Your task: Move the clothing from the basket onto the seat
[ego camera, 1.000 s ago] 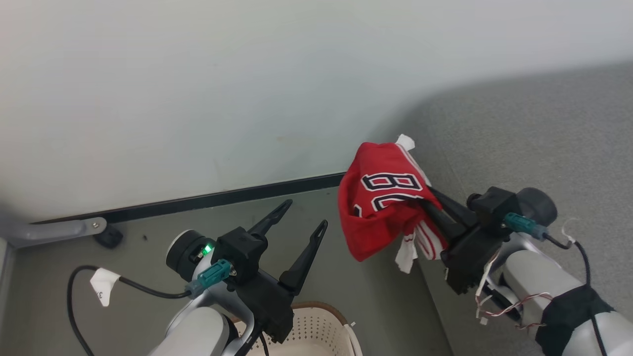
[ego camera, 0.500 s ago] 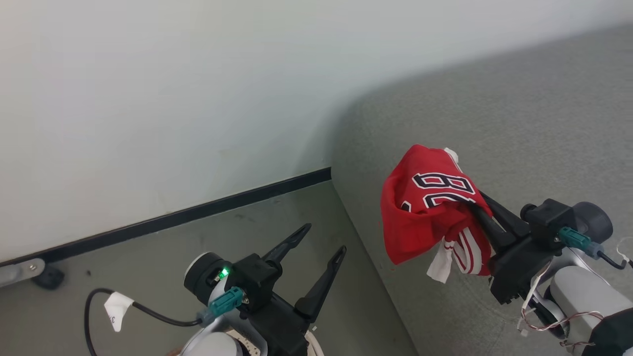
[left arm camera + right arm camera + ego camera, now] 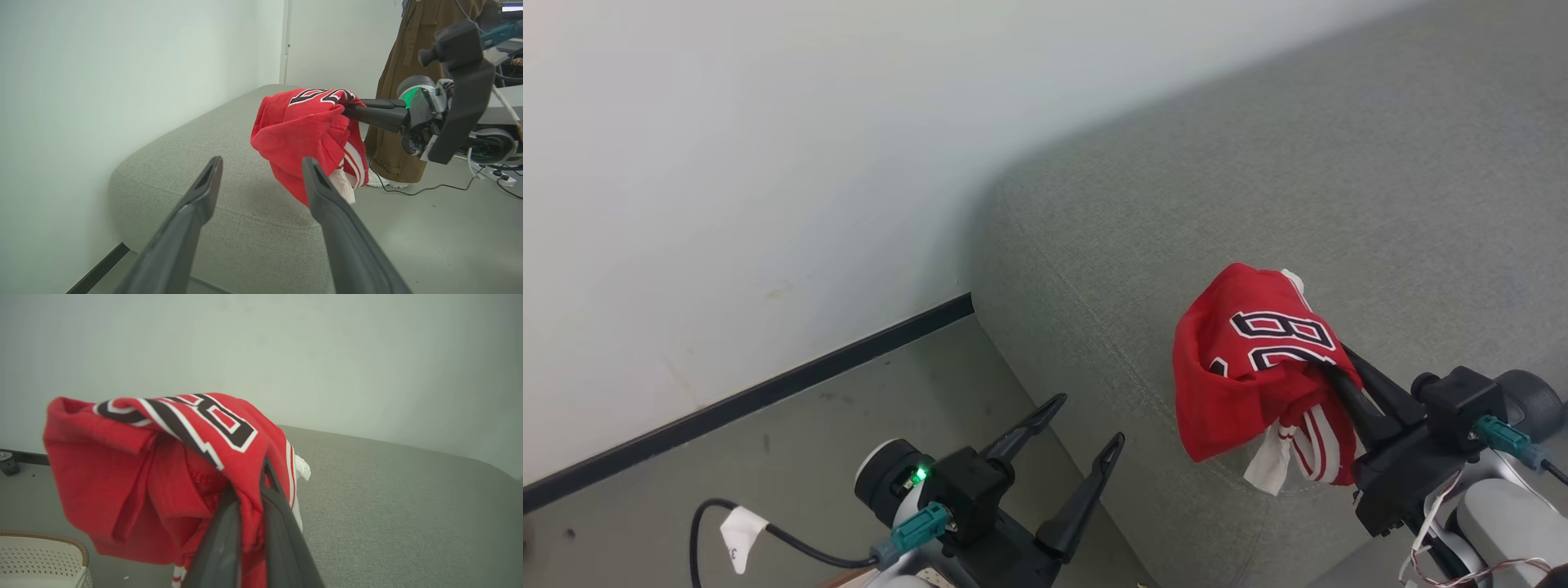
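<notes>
A grey floor point(image 3: 866, 425) meets a plain pale wall point(image 3: 727, 163) along a dark skirting strip point(image 3: 768, 388), and the seat point(image 3: 1258, 204) stands against that wall with its rounded corner towards the robot. In the left wrist view a person in a long brown garment point(image 3: 400, 102) stands past the far end of the seat, with a dark cable point(image 3: 429, 190) trailing on the floor beside the shoes. The right gripper point(image 3: 1333, 371) reaches forward and to the left over the near part of the seat, its two dark fingers pressed together on a fold of the clothing point(image 3: 1241, 367), which hangs bunched from them over the cushion; whether its lowest fold touches the fabric cannot be told. The left gripper point(image 3: 1088, 419) hovers over the floor just beside the seat's front edge, fingers spread wide with nothing between them, pointing up and to the right in the head view. The seat is covered in coarse woven cloth with a stitched seam running round its top edge. The held garment is red knit with dark numerals outlined in white, red-and-white striped trim and a white tab dangling beneath. The basket point(image 3: 41, 547), cream plastic with small round holes and a brown rim, sits on the floor at the lower left of the right wrist view, below the hanging cloth.
</notes>
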Robot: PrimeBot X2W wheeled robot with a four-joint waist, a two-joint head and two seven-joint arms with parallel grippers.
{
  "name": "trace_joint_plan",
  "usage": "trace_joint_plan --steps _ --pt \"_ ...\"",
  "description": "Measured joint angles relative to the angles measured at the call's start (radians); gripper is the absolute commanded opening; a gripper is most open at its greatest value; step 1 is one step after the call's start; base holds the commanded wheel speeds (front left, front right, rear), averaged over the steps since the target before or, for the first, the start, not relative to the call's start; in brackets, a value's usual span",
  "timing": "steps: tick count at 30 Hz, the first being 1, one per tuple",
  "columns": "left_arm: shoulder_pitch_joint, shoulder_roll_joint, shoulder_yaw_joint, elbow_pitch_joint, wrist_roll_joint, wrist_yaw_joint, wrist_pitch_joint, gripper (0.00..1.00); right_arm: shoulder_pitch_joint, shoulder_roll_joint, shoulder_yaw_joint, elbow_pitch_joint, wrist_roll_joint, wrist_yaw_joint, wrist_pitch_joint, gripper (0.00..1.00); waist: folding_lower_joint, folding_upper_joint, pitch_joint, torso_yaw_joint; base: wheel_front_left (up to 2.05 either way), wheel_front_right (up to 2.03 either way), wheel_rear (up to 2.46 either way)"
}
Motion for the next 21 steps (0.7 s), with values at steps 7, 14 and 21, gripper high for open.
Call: trace_joint_plan --steps 7,14,21 --pt "0.011 -0.017 -0.025 -0.028 0.008 0.008 0.015 1.0 0.015 -0.029 -0.04 -0.023 0.0 -0.005 0.0 0.0 0.0 0.0 0.012 -0.038 0.0 0.0 0.0" --pt "-0.011 -0.008 -0.025 -0.058 0.021 0.019 0.039 1.0 -0.137 -0.042 -0.123 0.0 0.017 0.014 0.0 0.0 0.0001 0.0 0.065 -0.02 0.0 0.0 0.0" --pt "-0.078 0.002 -0.01 -0.1 0.056 0.034 0.067 1.0 -0.333 -0.048 -0.223 0.109 0.062 0.022 0.0 0.0 0.0003 0.0 0.139 0.02 0.0 0.0 0.0"
